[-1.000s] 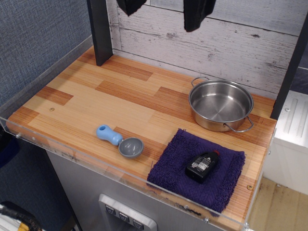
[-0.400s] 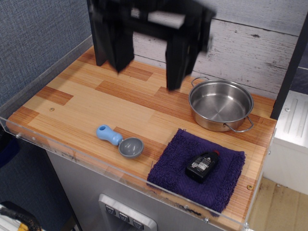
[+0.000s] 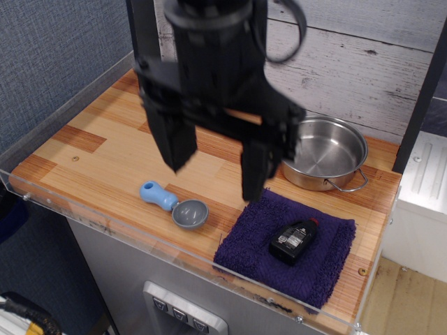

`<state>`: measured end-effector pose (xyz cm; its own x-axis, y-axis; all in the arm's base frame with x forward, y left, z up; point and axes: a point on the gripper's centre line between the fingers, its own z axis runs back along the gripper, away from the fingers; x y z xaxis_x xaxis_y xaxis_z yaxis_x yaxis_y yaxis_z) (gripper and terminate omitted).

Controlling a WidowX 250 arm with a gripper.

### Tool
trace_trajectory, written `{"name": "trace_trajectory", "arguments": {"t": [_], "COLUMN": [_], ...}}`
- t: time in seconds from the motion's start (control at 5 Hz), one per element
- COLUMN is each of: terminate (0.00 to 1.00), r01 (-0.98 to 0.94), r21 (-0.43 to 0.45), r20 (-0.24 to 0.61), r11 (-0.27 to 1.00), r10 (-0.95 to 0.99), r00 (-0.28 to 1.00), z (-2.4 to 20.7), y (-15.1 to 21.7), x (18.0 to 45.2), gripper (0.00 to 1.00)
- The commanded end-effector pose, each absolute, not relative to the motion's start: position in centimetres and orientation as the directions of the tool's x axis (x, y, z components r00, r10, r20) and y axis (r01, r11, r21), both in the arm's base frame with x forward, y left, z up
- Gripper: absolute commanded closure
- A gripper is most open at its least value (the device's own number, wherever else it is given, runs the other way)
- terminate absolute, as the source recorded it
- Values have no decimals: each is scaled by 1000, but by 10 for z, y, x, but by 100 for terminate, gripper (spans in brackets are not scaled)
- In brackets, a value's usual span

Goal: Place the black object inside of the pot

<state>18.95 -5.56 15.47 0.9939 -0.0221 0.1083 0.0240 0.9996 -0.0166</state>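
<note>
The black bottle (image 3: 294, 240) with a red cap lies flat on a purple towel (image 3: 288, 246) at the front right of the table. The shiny steel pot (image 3: 327, 158) stands empty behind the towel, its left side hidden by my arm. My gripper (image 3: 215, 171) hangs open and empty above the middle of the table, fingers (image 3: 177, 145) spread wide, left of the bottle and clear of it.
A blue-handled scoop with a grey bowl (image 3: 174, 204) lies at the front centre. A clear plastic rim (image 3: 105, 222) runs along the table's front and left edges. A dark post (image 3: 145, 42) stands at the back left before the white plank wall.
My gripper has come down from the top of the view almost straight, and is still well above the table. The bottle, pot and scoop have not moved.
</note>
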Motion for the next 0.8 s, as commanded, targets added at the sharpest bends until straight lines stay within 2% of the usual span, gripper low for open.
{"name": "trace_trajectory", "arguments": {"t": [0.0, 0.4, 0.6], "terminate": [0, 0, 0], "r01": [57, 92, 74], "r21": [-36, -55, -47], "r20": [117, 151, 168], "r11": [998, 994, 996], "r10": [-52, -83, -65], "r00": [992, 985, 984], "z": [119, 75, 62], "y": [-83, -89, -85], "x": [211, 226, 230], "gripper": [0, 0, 0]}}
